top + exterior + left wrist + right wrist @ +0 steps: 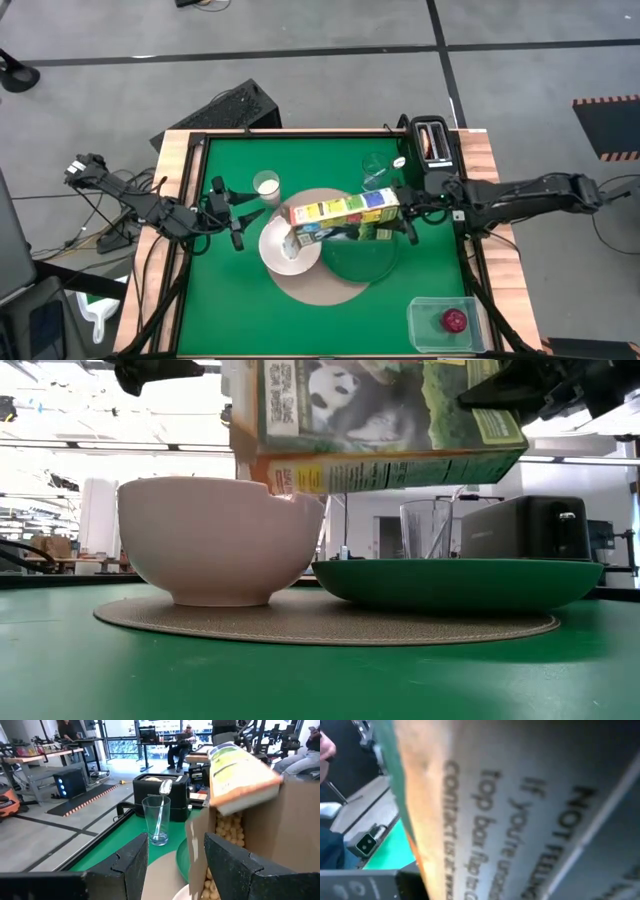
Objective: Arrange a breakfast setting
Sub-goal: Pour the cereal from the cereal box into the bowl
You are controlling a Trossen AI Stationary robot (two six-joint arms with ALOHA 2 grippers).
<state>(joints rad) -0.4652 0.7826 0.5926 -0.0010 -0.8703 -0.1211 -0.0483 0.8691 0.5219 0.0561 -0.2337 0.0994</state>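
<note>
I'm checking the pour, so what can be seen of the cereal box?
The cereal box is yellow-green printed cardboard with a panda picture on one face. It hangs nearly level in the air above the white bowl and dark-green plate, touching neither. Its open end, flaps spread, points down toward the bowl; round pale cereal pieces show inside in the left wrist view. The right gripper holds the other end. The left gripper waits beside the bowl, fingers open.

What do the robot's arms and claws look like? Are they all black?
Mostly, yes. Both arms are dark and thin, built from jointed pieces, with black cables looping alongside them. The left claw has two flat, blocky black fingers with angular edges. The right claw is dark too. The right arm has a small white patch near its wrist.
</note>
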